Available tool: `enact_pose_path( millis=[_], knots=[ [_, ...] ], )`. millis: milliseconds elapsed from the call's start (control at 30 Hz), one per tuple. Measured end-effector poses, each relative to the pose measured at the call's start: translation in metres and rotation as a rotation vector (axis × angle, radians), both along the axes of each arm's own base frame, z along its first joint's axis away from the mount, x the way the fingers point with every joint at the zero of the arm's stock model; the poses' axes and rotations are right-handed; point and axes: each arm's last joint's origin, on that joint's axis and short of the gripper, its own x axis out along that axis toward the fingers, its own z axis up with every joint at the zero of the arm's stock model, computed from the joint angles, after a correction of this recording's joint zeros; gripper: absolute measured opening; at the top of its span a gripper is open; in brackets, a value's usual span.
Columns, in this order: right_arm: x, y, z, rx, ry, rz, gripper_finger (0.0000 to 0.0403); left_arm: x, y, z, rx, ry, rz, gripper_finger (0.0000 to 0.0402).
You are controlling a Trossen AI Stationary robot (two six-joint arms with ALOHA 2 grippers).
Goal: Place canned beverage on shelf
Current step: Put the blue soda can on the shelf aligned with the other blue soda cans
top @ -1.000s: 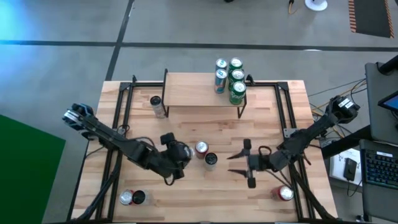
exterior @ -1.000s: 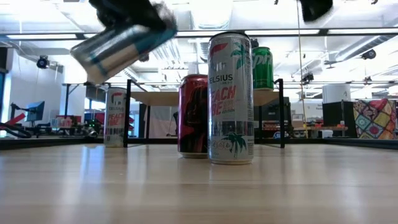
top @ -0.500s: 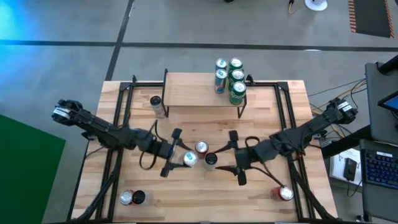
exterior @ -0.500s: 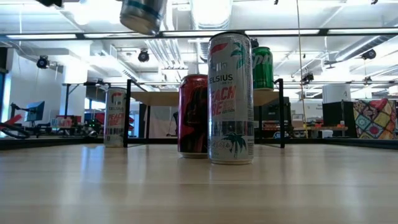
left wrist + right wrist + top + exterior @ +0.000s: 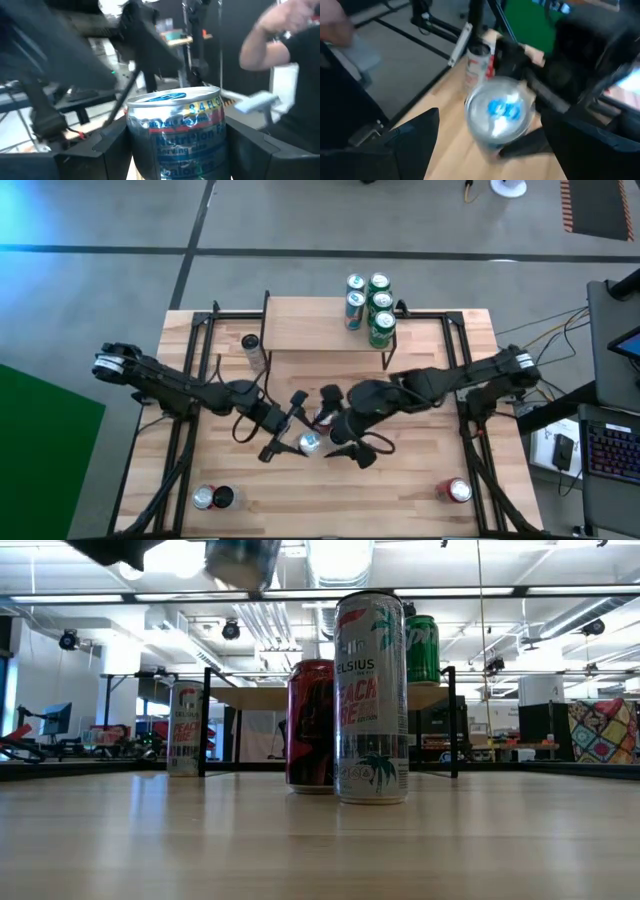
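Two arms meet over the middle of the tabletop [image 5: 440,480] in the high view. The left pincer [image 5: 293,427] pinches a silver-and-blue can [image 5: 309,443] held aloft, and the right pincer [image 5: 345,430], its fingers spread wide, sits just beside that can on the side away from the left arm. The step in hand looks like a hand-over of the can from left arm to right. The shelf [image 5: 325,325] lies well beyond both pincers at the far edge, with a cluster of green and teal cans [image 5: 369,305] at its right end; most of its board is bare. A red can [image 5: 323,418] stands close under the pincers, and further cans stand near both front corners.

Low view: the held can [image 5: 243,560] hangs at the top of the frame, above a tall Celsius can [image 5: 371,698] and a red can on the tabletop, with the shelf [image 5: 260,697] behind them.

Left wrist view: the can [image 5: 176,132] sits upright between the left pincer's fingers [image 5: 115,147], gripped at both sides.

Right wrist view: the can's lid [image 5: 500,112] faces the camera between the right pincer's widely parted fingers [image 5: 417,137]; whether they touch it cannot be told.

The next move probably calls for the right pincer to close squarely on the can before the left releases.
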Motion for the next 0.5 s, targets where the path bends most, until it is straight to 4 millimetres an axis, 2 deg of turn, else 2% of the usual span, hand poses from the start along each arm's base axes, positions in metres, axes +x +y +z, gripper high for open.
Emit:
enact_pose_path(
  millis=[67,167,367,500],
  knots=[
    [0.007,-0.002,0.004,-0.007,-0.01,0.016,0.0341,0.001,-0.003,-0.005,0.025,-0.013,-0.009,0.0241],
    [0.017,-0.003,0.004,0.007,-0.006,0.074,0.0341,0.0,-0.002,-0.002,0.013,-0.027,-0.009,0.0242],
    [0.035,-0.006,-0.013,0.027,0.05,0.137,0.0341,-0.003,-0.003,-0.003,0.007,-0.033,-0.062,0.0242],
    [0.037,-0.01,-0.014,0.05,0.047,0.185,0.034,-0.003,-0.003,-0.002,-0.001,-0.039,-0.064,0.0242]
  ],
)
